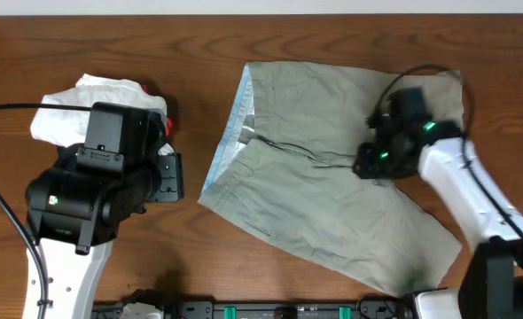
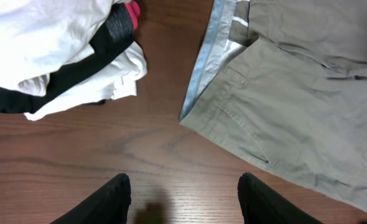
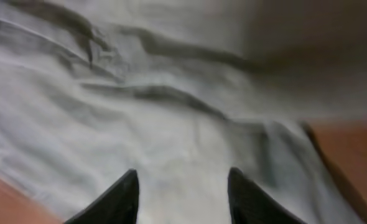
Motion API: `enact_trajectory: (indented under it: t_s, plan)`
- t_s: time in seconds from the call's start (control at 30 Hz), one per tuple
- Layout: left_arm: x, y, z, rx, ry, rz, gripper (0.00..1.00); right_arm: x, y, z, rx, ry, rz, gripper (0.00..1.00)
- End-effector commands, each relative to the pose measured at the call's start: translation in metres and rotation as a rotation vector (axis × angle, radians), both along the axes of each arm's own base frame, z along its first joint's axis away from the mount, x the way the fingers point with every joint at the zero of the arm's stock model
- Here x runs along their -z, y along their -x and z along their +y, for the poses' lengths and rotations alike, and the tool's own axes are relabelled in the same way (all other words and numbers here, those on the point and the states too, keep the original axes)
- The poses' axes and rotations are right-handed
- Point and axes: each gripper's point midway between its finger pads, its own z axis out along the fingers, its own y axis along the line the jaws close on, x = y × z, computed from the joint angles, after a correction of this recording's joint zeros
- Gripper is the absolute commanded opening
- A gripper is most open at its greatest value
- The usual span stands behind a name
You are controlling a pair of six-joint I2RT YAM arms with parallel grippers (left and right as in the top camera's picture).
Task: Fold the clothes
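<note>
Khaki grey-green cotton shorts lay spread on the brown wooden bench, right of centre, one leg partly hidden under the right arm. The right end effector hovered part-open over blurred cloth; whether it touched the cloth could not be told. The left end effector stood open above wood, holding nothing.
</note>
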Motion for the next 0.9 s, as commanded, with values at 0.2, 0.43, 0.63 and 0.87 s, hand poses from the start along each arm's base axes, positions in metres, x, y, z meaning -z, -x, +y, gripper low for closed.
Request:
enact_trajectory:
  t_s: [0.2, 0.43, 0.63, 0.87]
  plan:
    - [0.005, -0.002, 0.001, 0.007, -0.022, 0.024, 0.58, 0.075, 0.017, -0.011, 0.191, 0.059, 0.069, 0.12]
    - [0.002, -0.009, -0.001, 0.007, -0.015, -0.005, 0.59, 0.105, -0.008, -0.055, 0.254, 0.246, 0.007, 0.12]
    - [0.002, -0.010, -0.001, 0.007, -0.014, -0.009, 0.59, 0.112, -0.057, -0.078, 0.307, 0.214, -0.054, 0.09]
    - [0.002, -0.010, -0.001, 0.006, -0.014, -0.008, 0.59, 0.079, -0.086, -0.063, 0.201, 0.100, -0.059, 0.25]
